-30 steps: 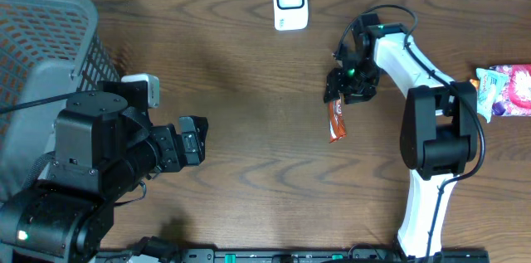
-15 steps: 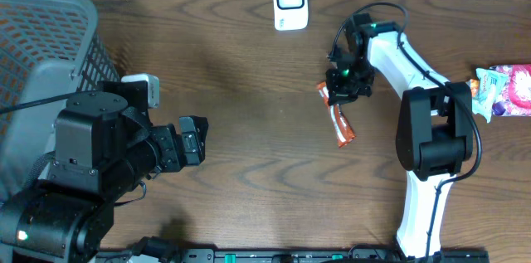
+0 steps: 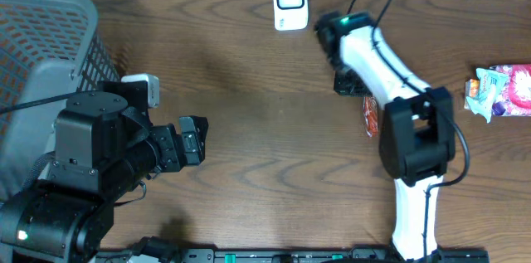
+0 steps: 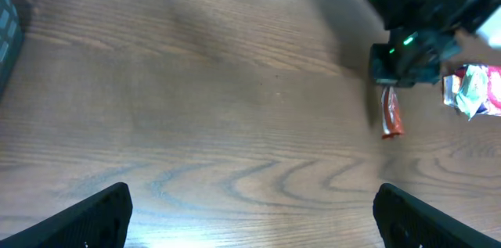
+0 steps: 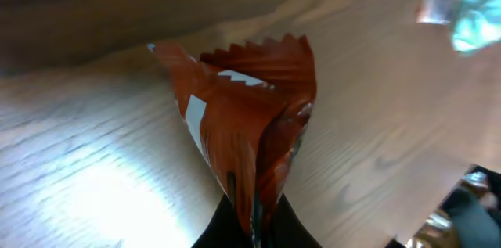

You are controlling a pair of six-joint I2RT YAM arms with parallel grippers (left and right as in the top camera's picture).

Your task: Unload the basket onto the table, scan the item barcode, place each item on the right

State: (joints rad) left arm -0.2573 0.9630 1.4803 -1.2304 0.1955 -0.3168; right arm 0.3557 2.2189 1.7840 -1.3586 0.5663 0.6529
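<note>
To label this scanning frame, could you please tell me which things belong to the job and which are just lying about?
In the job: orange snack packet, pinched in the right gripper; white scanner.
Lying about: grey basket; colourful packets; open left gripper.

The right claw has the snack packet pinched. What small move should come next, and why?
Probably swing the right claw left and forward, toward the small white rectangular scanner at the table's far edge. The claw is shut on the crinkled orange-red foil snack packet, which hangs off to the right of the scanner and nearer the robot, likely too far aside for a scan.
</note>
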